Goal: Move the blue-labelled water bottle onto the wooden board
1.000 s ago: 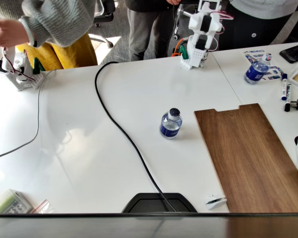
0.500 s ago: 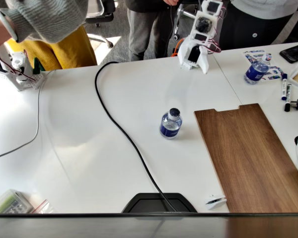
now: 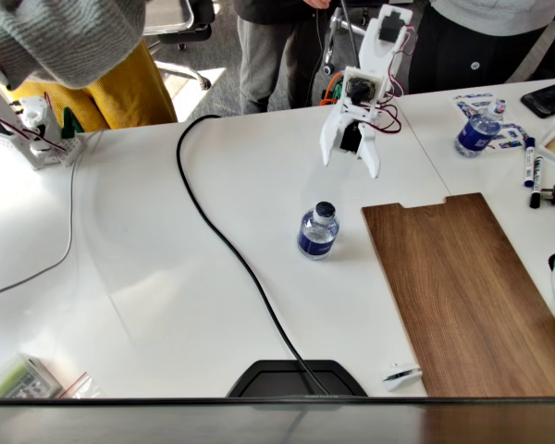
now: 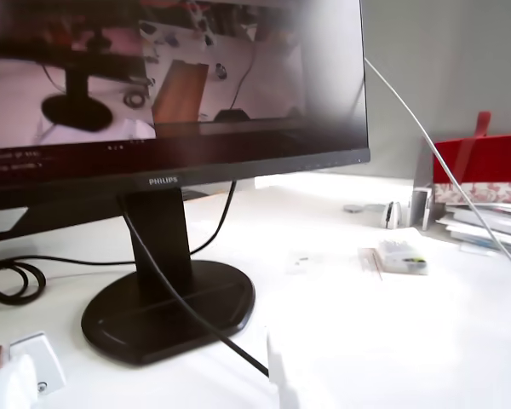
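Since the earlier frames the white arm has swung out from its base at the far edge of the table and reached forward over the white top, so that in the fixed view the gripper (image 3: 351, 159) now hangs in the air between the far edge and the blue-labelled water bottle (image 3: 318, 231), its two white fingers (image 3: 327, 146) spread apart with nothing between them. The bottle has not shifted: it stands upright on the bare table, near the middle, just off the left long edge of the wooden board (image 3: 462, 287) and not touching it. The board lies flat toward the right side of the table, its notched short edge facing the far side and its near end running out to the front edge. A black cable (image 3: 224, 242) curves from the far left part of the table down past the bottle's left to a black monitor base (image 3: 294, 379) at the front edge. A second small blue-labelled bottle (image 3: 477, 131) stands near the far right corner, well apart from the first, with markers (image 3: 533, 165) lying beside it. A person in a grey sleeve (image 3: 69, 37) leans in at the far left corner. In the wrist view, a blurred white fingertip (image 4: 283, 375) shows at the bottom edge before a monitor stand (image 4: 166, 302).
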`<state>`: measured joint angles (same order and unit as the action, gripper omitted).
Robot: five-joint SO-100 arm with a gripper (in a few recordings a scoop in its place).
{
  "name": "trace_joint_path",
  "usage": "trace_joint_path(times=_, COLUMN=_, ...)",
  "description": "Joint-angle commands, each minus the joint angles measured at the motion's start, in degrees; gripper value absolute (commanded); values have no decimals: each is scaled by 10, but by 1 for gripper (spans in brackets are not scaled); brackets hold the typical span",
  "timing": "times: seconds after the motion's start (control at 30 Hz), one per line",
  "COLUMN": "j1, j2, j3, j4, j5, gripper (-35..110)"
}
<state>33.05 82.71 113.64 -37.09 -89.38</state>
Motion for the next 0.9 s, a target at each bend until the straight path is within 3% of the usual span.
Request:
trace_joint_path(times=0.0, j1=13, j2=-17, j3=-17, j4=-20, j5=4, gripper=35)
trace_joint_path(times=0.33, j1=48, j2=-96, j3=-66, j4=-25, j5=13, gripper=35)
trace_joint_path(times=0.87, j1=17, j2=-205, j3=-230, j4=9, j5=-6, gripper=34)
